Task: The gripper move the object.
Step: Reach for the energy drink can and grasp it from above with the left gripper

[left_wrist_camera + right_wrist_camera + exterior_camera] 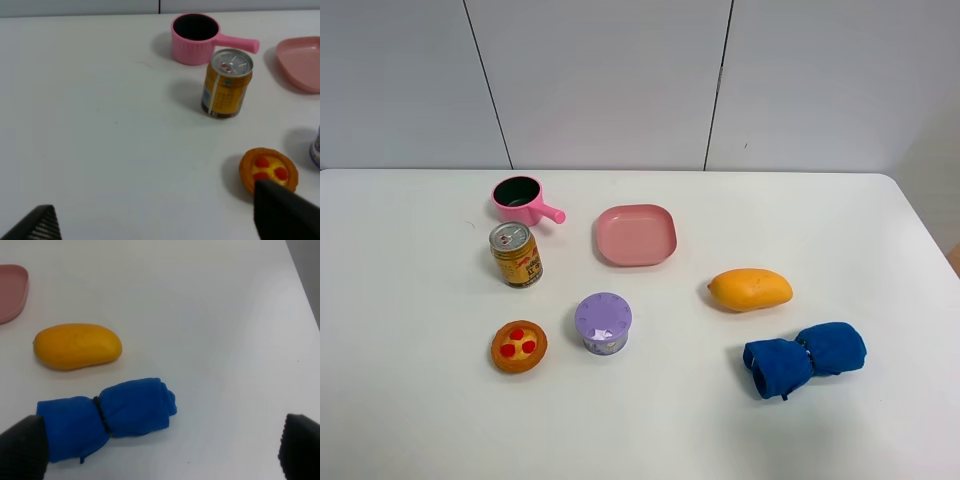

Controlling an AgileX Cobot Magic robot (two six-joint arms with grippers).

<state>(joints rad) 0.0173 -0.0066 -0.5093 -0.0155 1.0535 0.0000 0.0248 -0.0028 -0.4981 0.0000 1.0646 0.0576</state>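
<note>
The gold-yellow drink can (516, 254) stands upright on the white table, just in front of the pink pot (519, 199). It also shows in the left wrist view (226, 84), silver top up. My left gripper (160, 222) is open and empty, its black fingers (282, 212) spread wide, well short of the can. My right gripper (160, 447) is open and empty, near a blue rolled cloth (107, 416). Neither arm shows in the exterior high view.
A pink plate (636, 235) lies at the centre back. A purple lidded cup (603, 323) and a small fruit tart (519, 346) sit in front of the can. A yellow mango (750, 289) and the blue cloth (804, 358) lie to the right.
</note>
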